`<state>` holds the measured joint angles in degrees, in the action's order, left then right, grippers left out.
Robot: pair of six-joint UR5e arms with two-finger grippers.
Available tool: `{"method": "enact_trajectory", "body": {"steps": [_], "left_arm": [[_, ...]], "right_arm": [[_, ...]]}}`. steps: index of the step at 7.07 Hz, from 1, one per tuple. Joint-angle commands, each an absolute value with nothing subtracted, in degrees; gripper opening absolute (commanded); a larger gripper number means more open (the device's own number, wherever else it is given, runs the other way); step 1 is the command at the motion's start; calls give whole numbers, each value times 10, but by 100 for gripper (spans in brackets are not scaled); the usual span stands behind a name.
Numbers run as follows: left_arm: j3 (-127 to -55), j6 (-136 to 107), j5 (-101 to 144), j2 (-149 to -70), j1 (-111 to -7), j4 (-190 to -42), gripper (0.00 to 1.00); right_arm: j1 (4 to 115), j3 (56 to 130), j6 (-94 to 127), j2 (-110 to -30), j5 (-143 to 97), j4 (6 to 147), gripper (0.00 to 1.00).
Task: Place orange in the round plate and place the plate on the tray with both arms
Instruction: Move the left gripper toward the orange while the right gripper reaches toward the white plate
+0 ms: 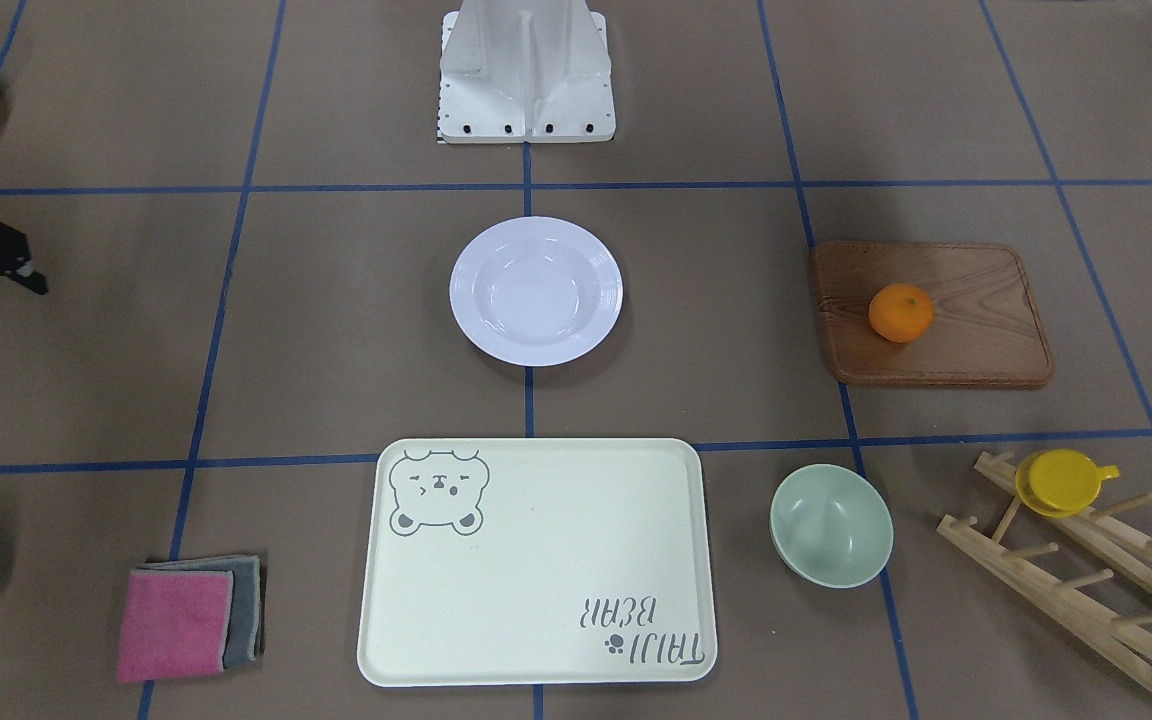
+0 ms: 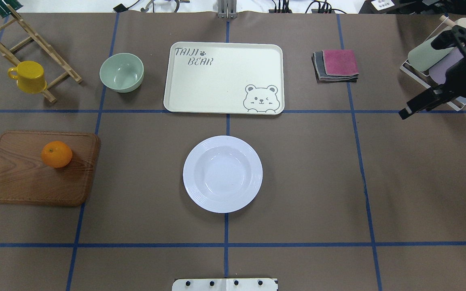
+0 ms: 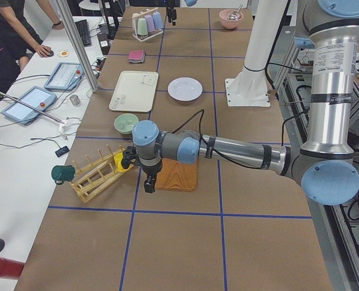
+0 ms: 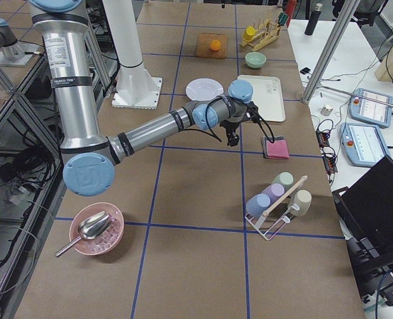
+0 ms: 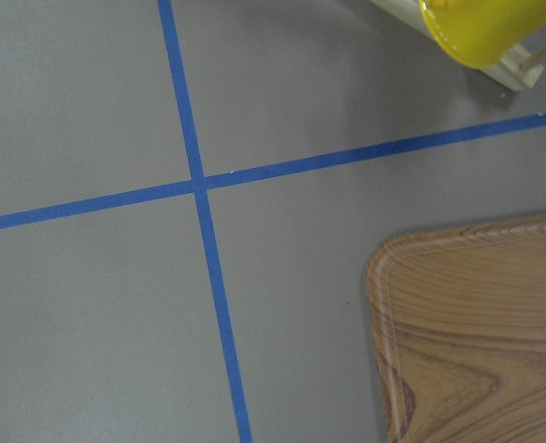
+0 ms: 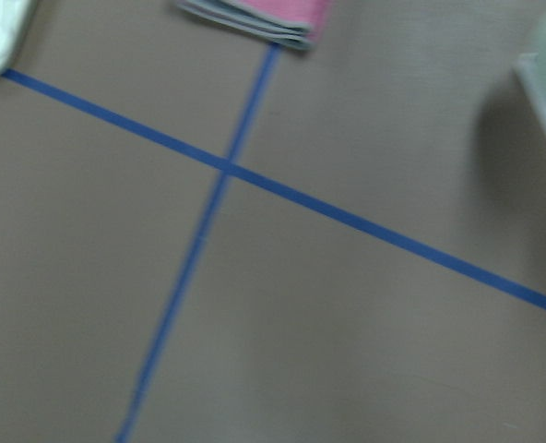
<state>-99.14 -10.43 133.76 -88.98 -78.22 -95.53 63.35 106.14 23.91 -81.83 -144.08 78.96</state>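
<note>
Found orange (image 2: 56, 154) resting on wooden board (image 2: 22, 182) at centre-left of overhead view, well apart from empty round plate (image 2: 253, 190) at centre and tray (image 2: 217, 81) at top centre, so no step done yet. Spotted left gripper (image 3: 148, 182) hanging just off board's corner, centre-left in left side view, probably staged for the orange pick; jaws wide open, gripping none of the task's things. Caught right gripper (image 2: 413, 107) at right edge of overhead view, likely held clear pending the two-arm plate lift; jaws also wide open, nothing seen in grasp.
</note>
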Motion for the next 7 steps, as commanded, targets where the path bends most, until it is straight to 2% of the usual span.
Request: {"method": "enact_trajectory", "body": {"steps": [1,2,3,7], "left_arm": [[-992,-265,1336,-890,-712,-1045,100],[-996,-331,1315,-899,-682,-1073,100],[-1010,-383,1293,-910,-650,-1073,100],[-1012,-576,1247,-981,-527,-1074,100]], "right_arm": [[545,1023,565,-809,-1426,510,100],[494,993,729,-795,-1352,369,100],[438,978,830,-770,-1272,295,100],[386,986,913,-748,-1175,284,100]]}}
